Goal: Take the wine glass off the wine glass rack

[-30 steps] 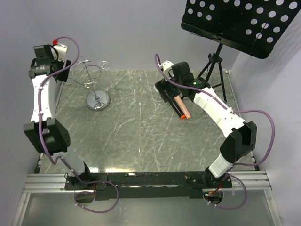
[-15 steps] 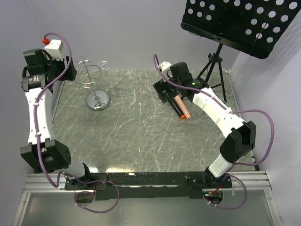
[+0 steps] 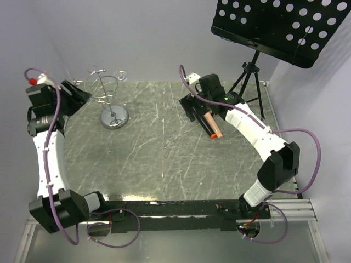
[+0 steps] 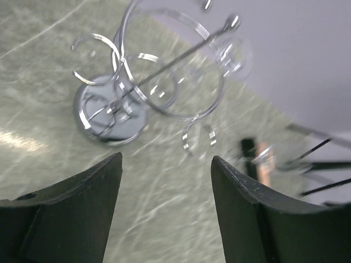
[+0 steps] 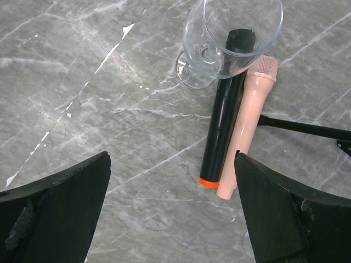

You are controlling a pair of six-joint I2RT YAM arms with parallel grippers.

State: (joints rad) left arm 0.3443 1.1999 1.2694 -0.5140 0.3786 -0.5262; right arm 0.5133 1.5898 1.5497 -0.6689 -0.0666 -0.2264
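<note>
The left gripper (image 4: 165, 161) is hovering with jaws spread, facing the wine glass rack (image 3: 114, 116); the wine glass (image 3: 122, 75) is hanging on the rack's far side, across from the jaws (stem direction unreadable), while the right gripper (image 5: 173, 159), likewise gaping, is hovering well apart.

Marbled table (image 3: 164, 159) bears wine glass rack (image 3: 114, 118), wine glass (image 5: 204, 50), black tube (image 5: 222, 120), peach tube (image 5: 247, 126).

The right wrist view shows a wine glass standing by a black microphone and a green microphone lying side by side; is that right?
Not quite: the right wrist view shows the second microphone is peach-coloured, not green; it lies beside the black microphone, by the standing wine glass.
</note>
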